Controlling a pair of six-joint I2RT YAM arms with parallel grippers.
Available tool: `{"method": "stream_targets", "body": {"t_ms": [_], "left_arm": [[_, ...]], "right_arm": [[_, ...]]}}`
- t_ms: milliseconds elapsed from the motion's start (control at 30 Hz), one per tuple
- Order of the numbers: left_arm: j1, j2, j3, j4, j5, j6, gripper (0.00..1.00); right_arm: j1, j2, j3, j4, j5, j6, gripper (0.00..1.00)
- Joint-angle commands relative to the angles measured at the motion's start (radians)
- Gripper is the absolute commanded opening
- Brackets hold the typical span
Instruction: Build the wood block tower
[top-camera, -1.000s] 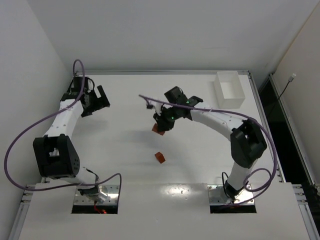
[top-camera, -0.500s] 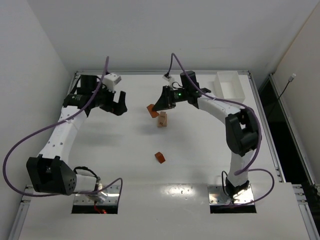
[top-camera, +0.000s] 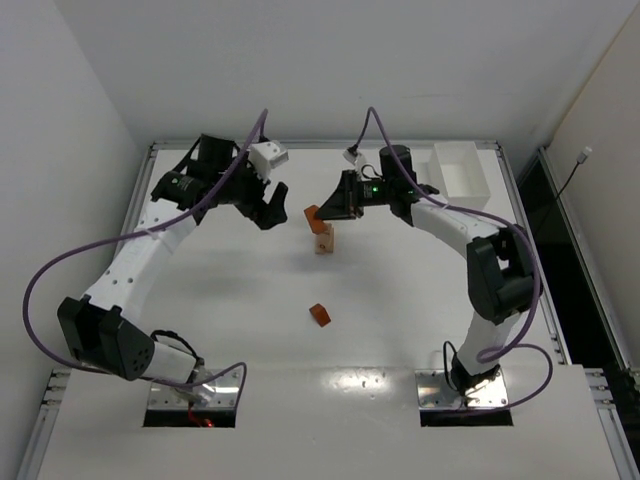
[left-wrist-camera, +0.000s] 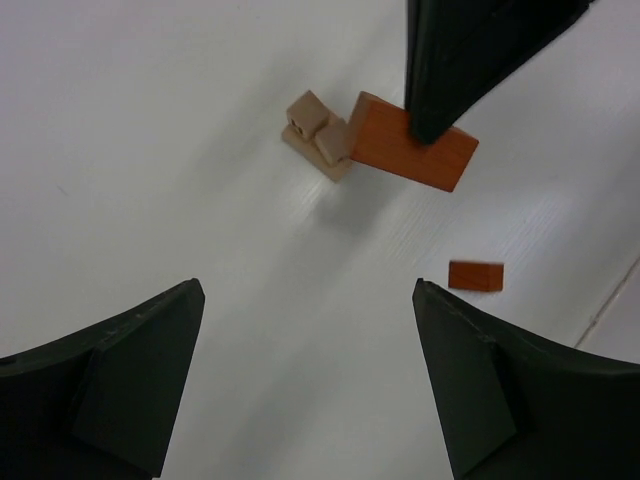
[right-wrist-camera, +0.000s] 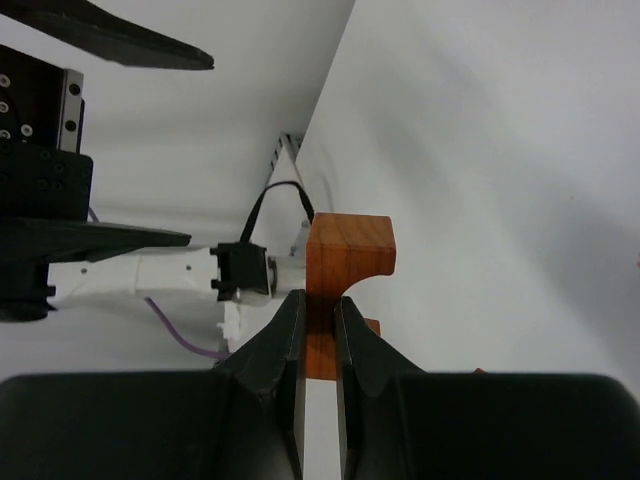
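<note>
A small stack of pale tan blocks (top-camera: 324, 239) stands mid-table; it also shows in the left wrist view (left-wrist-camera: 318, 137). My right gripper (top-camera: 325, 209) is shut on a reddish-orange arch block (top-camera: 311, 215) and holds it just above and left of the stack's top. The right wrist view shows the arch block (right-wrist-camera: 348, 252) pinched between my right gripper's (right-wrist-camera: 318, 312) fingers, and the left wrist view shows the arch block (left-wrist-camera: 412, 143) beside the tan stack. A second small orange block (top-camera: 319, 315) lies on the table nearer the bases. My left gripper (top-camera: 272, 207) is open and empty, left of the stack.
A white rectangular tray (top-camera: 460, 176) stands at the back right corner. The table's (top-camera: 400, 300) back edge and the wall run just behind both grippers. The loose orange block (left-wrist-camera: 475, 275) lies by my left gripper's (left-wrist-camera: 308, 380) right finger in its wrist view.
My left arm has swung right toward the stack with its gripper open. My right gripper lifted the arch block higher, uncovering the tan stack, and now holds it near the top.
</note>
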Motion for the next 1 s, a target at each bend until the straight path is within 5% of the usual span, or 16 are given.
{"method": "stream_targets", "body": {"t_ms": [0,333,500,967], "left_arm": [[-0.006,0.000,0.016,0.064,-0.042,-0.298,0.83],[-0.028,-0.048,0.000,0.147,-0.195,-0.742,0.79],[-0.028,-0.019,0.037,0.147,-0.195,-0.765,0.62],[-0.028,0.009,0.027,0.147,-0.155,-0.678,0.62]], "right_arm": [[-0.012,-0.073,-0.010,0.006,0.073,0.052,0.00],[0.063,-0.025,0.112,-0.008,0.380,0.232,0.00],[0.120,0.036,0.195,0.076,0.550,0.341,0.00],[0.134,0.001,0.206,0.075,0.511,0.428,0.00]]}}
